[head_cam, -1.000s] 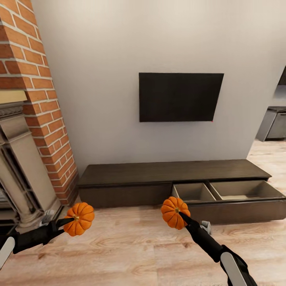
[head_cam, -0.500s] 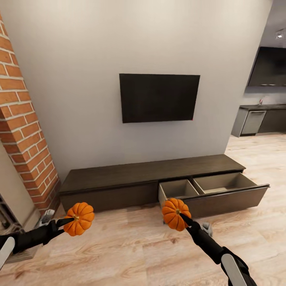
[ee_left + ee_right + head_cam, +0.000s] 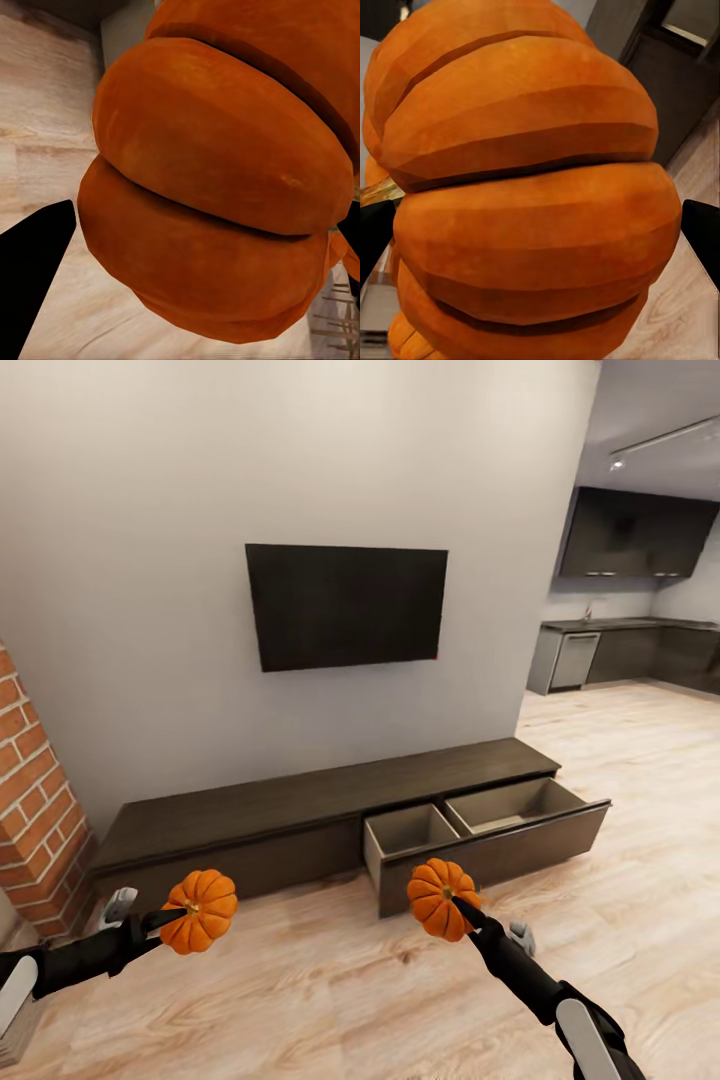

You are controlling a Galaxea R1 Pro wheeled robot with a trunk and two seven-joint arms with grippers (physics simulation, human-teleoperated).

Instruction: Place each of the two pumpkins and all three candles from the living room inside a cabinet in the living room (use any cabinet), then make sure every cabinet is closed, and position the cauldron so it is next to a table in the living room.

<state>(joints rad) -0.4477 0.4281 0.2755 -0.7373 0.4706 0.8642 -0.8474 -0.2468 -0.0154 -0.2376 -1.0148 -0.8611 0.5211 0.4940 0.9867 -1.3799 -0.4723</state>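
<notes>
Swung rightward, view reveals kitchen (image 3: 630,610); each tool (image 3: 185,913) (image 3: 452,900) grips a pumpkin (image 3: 200,910) (image 3: 440,898) above wood floor (image 3: 330,980).

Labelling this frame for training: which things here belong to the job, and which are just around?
Job:
left pumpkin
right pumpkin
cabinet, its drawer open

Just around:
TV
brick column
kitchen units

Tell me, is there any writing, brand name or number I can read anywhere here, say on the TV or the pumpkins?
None that can be read. The wall TV is a blank black screen, the two pumpkins and the dark cabinet are plain, and the distant kitchen units are too small to tell.
</notes>
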